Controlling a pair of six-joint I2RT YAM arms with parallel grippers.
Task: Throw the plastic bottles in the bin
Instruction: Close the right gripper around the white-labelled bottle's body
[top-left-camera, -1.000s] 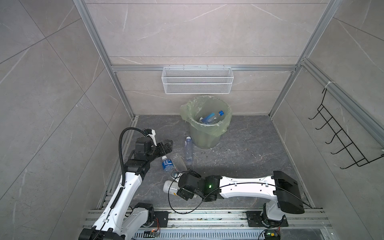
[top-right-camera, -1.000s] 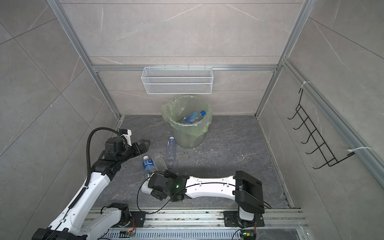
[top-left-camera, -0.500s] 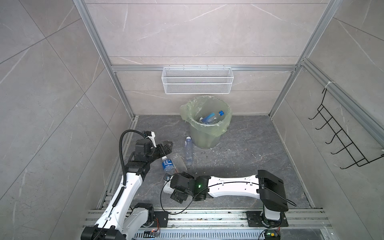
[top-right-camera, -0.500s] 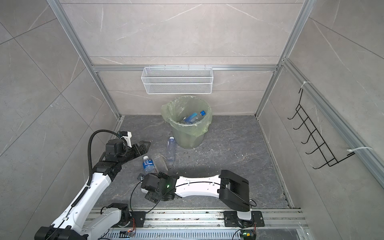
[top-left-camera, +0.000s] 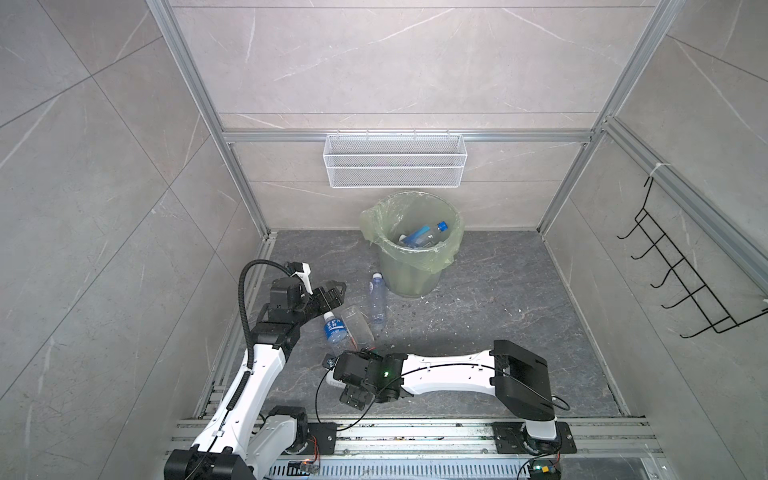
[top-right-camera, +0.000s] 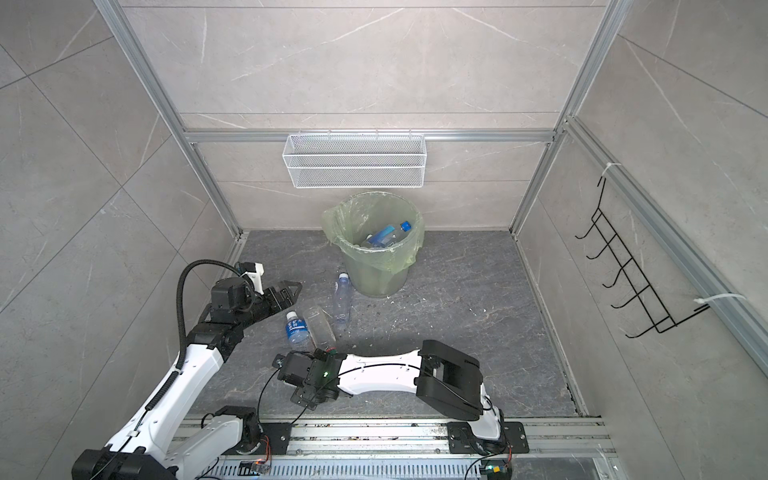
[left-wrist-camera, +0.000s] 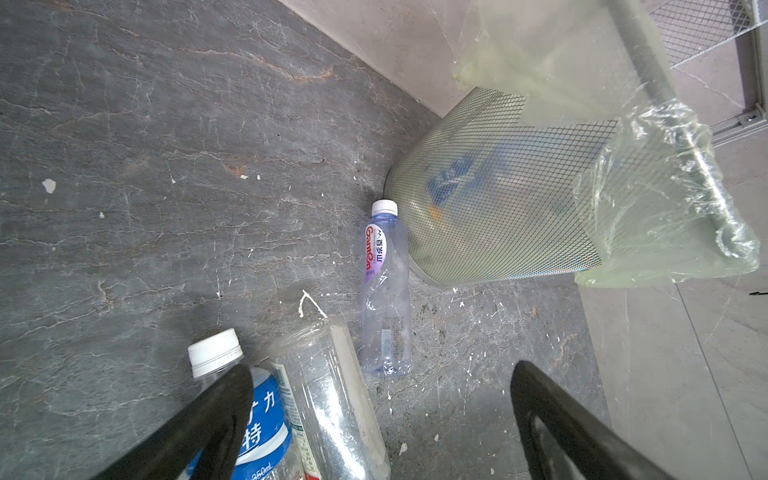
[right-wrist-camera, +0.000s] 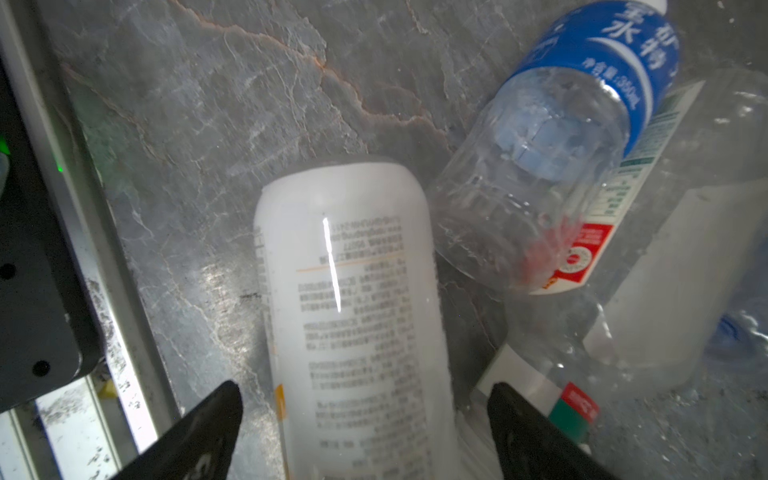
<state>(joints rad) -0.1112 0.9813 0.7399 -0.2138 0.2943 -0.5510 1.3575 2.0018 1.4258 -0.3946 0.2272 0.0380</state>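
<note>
right hand (right-wrist-camera: 363, 390) has edged over the white bottle (right-wrist-camera: 353, 291), jaws apart astride it; likely light and slippery, pinch its middle.

I read "Ganten", red letters, on purple-white label of clear bottle (left-wrist-camera: 385, 299). Blue-label bottle (right-wrist-camera: 602, 83): "350mL", plus white Chinese characters. White bottle (right-wrist-camera: 353, 311): fine print, too blurred for me.

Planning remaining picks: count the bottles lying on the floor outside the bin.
4. A purple-tinted bottle beside the bin; a blue-label bottle and a clear bottle side by side near the left gripper; a white bottle between the open jaws of the right gripper. Others may be hidden.
</note>
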